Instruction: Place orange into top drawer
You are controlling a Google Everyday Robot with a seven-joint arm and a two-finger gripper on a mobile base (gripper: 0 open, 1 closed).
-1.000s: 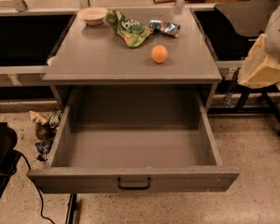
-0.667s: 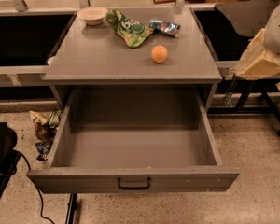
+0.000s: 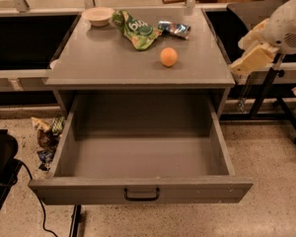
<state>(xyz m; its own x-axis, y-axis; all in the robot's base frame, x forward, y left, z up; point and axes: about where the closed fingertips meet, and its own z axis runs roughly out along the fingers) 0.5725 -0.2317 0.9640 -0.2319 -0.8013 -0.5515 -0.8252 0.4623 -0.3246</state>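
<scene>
Since the earlier frame the gripper has edged left toward the right edge of the cabinet top, where it hangs beside the cabinet and apart from everything on it. The gripper is open. The orange sits on that top, near a green bag, and the top drawer below stands pulled out.

Top drawer open, free from above. Orange on worktop: green bag near behind, front side free. Pincer beyond right edge.
</scene>
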